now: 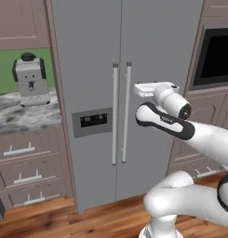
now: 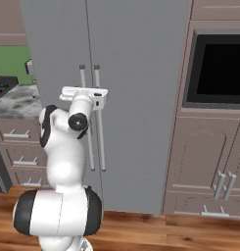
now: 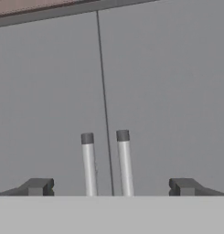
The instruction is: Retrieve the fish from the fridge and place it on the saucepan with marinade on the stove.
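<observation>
Fingertips [image 3: 38,187] are sitting nearest the hand camera, spread wide apart, nothing between them, so I'm calling the gripper [image 3: 111,188] fully open and empty. Both bar handles are falling inside that gap, left handle [image 3: 88,164] and right handle [image 3: 125,162], with the door seam running up between them. I'm reading that as the hand squaring up to the doors before committing to one bar; which one, I can't tell yet.

Going left to right in the left base view: a marble counter [image 1: 22,114] is carrying a coffee machine [image 1: 30,81] against a green wall, with brown drawers under it. Next comes the fridge [image 1: 87,60], both doors shut, dark dispenser panel [image 1: 92,121] on the left door. My arm is reaching in from the lower right, wrist held level at about handle-top height, gripper [image 1: 142,89] pointing at the doors just right of the handles, not touching them. Far right, a dark wall oven [image 1: 217,56] is sitting in brown cabinetry.

From the right base view the gripper [image 2: 84,93] is hovering in front of the handle tops.

Fish, saucepan and stove: I'm judging the fish is behind the closed doors. Task is barely started; the door needs opening first.
</observation>
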Controlling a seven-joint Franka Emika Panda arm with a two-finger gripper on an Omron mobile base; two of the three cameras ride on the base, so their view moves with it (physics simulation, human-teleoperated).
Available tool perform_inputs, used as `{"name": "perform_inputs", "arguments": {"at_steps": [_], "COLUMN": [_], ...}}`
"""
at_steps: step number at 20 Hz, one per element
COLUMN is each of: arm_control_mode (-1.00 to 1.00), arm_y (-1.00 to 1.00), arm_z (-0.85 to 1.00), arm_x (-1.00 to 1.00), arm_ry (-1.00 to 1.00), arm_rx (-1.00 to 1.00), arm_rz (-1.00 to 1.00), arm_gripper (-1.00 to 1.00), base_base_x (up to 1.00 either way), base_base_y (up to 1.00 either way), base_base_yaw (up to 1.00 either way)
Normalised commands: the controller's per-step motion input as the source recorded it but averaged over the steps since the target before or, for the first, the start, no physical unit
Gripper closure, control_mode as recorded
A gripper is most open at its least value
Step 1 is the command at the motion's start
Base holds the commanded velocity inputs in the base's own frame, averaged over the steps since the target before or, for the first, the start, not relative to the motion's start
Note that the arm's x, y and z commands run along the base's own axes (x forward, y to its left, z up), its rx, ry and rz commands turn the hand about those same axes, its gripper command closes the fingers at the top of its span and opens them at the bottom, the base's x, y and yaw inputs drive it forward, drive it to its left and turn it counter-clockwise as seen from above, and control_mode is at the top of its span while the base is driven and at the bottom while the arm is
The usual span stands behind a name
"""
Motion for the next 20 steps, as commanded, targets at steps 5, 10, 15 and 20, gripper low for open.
{"name": "perform_inputs", "arguments": {"at_steps": [5, 10, 15, 20], "arm_control_mode": [-1.00, -1.00, -1.00, -1.00], "arm_y": [0.00, 0.00, 0.13, 0.20], "arm_z": [0.00, 0.00, 0.00, 0.00], "arm_x": [0.45, 0.45, 0.42, 0.43], "arm_ry": [-0.01, 0.00, 0.00, 0.00], "arm_rx": [0.00, 0.00, 0.00, 0.00], "arm_rz": [0.00, 0.00, 0.00, 0.00], "arm_gripper": [-1.00, -1.00, -1.00, -1.00], "base_base_x": [0.00, 0.00, 0.00, 0.00], "base_base_y": [0.00, 0.00, 0.00, 0.00], "base_base_yaw": [0.00, 0.00, 0.00, 0.00]}}
